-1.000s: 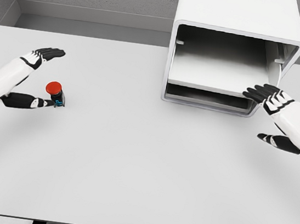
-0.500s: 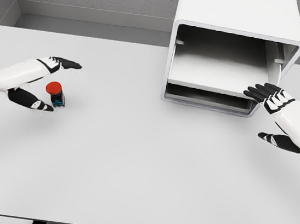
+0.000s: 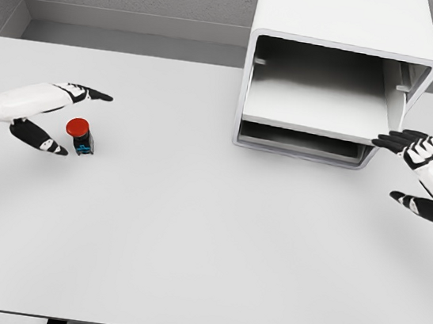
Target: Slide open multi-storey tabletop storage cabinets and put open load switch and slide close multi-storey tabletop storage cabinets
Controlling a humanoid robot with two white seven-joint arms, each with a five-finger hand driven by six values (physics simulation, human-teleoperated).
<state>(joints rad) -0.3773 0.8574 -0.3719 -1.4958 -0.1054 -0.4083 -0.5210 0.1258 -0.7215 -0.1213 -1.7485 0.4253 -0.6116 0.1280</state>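
The load switch (image 3: 80,135), a small black body with a red round cap, stands on the white table (image 3: 191,231) at the left. My left hand (image 3: 61,119) is spread around it, fingers above and thumb below-left, not touching it. The white storage cabinet (image 3: 341,35) stands at the back right with its upper drawer (image 3: 319,112) slid out and empty. My right hand (image 3: 411,168) hovers open at the drawer's front right corner, its fingertips still overlapping it.
A lower drawer (image 3: 299,143) of the cabinet sits nearly flush under the open one. The grey wall runs behind the table's far edge.
My right hand has drawn back to the right. My left hand has lowered and flattened around the switch, which has not moved.
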